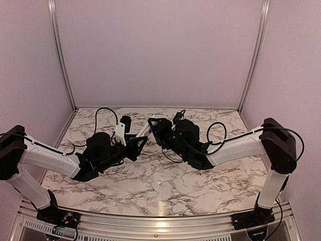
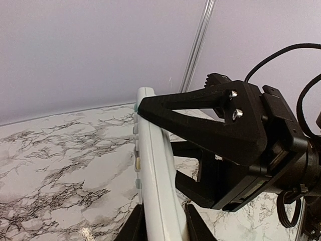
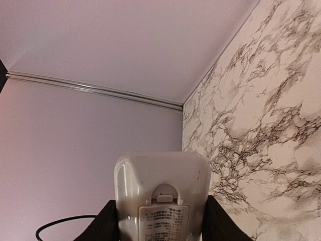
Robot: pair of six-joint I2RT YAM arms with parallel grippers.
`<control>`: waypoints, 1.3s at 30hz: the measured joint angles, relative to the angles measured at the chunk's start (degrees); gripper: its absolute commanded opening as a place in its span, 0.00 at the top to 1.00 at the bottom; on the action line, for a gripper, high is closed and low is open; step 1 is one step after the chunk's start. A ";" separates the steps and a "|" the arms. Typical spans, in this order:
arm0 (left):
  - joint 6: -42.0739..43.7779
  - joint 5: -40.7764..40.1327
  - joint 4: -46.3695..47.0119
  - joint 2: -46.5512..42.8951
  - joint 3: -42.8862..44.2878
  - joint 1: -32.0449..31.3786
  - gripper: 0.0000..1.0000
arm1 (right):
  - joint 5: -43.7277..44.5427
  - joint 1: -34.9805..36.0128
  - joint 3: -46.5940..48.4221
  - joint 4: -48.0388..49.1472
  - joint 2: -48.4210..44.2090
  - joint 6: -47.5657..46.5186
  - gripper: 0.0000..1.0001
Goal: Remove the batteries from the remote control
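The remote control (image 2: pixel 153 165) is a slim white bar held in the air between both arms. In the left wrist view it shows edge-on, with small buttons on its left face. My left gripper (image 2: pixel 163 223) is shut on its lower part. In the right wrist view its back face (image 3: pixel 160 175) shows, with the battery cover and its latch (image 3: pixel 161 198) closed. My right gripper (image 3: pixel 161 223) is shut on its two long sides near the rounded end. From the top it shows as a thin white strip (image 1: pixel 143 131) between the left gripper (image 1: pixel 139 143) and right gripper (image 1: pixel 152 125). The batteries are hidden.
The marble table top (image 1: pixel 165 186) lies below the raised grippers. Lilac walls with metal corner rails (image 1: pixel 62 65) close in the back and sides. Black cables (image 1: pixel 215 135) loop off both wrists.
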 measured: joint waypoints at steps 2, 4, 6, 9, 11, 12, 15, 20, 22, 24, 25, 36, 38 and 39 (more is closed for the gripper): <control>0.87 -1.14 -0.02 0.00 -0.28 0.13 0.84 | 0.50 0.00 -0.11 -0.17 0.00 0.33 0.75; 1.25 -1.22 -0.02 0.00 -0.46 0.07 0.90 | 0.52 0.07 -0.48 0.00 0.00 0.55 0.73; 1.44 -1.18 -0.04 0.00 -0.59 0.04 0.95 | 0.52 0.11 -0.79 0.24 0.00 0.70 0.66; 1.77 -1.18 -0.15 0.00 -0.70 -0.04 1.00 | 0.50 0.15 -1.27 0.79 0.00 0.76 0.43; 1.99 -1.22 -0.37 0.00 -0.70 -0.13 1.00 | 0.46 0.17 -1.66 1.11 0.00 0.44 0.30; 1.60 -1.60 -0.52 -0.09 -0.72 -0.13 1.00 | 0.07 0.17 -2.03 1.49 -0.02 0.33 0.25; 0.74 -2.36 -1.03 -0.61 -0.72 0.28 1.00 | -0.96 0.81 -3.10 1.88 -0.33 -0.68 0.11; 0.02 -2.64 -1.18 -1.53 -0.72 0.44 1.00 | -1.66 1.44 -4.87 1.07 -2.86 -3.67 0.02; -0.15 -2.64 -1.51 -1.88 -0.72 0.44 1.00 | -1.66 1.44 -5.05 0.24 -4.33 -5.09 0.02; -0.28 -2.64 -2.08 -2.34 -0.72 0.44 1.00 | -1.51 1.44 -5.14 -0.55 -6.23 -7.15 0.01; -0.28 -2.64 -2.43 -2.67 -0.72 0.44 1.00 | -1.36 1.44 -5.20 -0.74 -7.15 -8.26 0.02; -0.26 -2.80 -9.35 -8.07 -0.46 0.44 1.00 | 1.36 1.44 -7.78 -6.14 -15.06 -27.28 0.03; -0.28 -2.71 -10.36 -8.20 -0.22 0.46 1.00 | 1.92 1.44 -8.11 -8.00 -16.39 -31.34 0.03; -0.26 -2.64 -11.02 -8.20 -0.11 0.46 1.00 | 2.19 1.44 -8.28 -8.87 -17.14 -33.51 0.03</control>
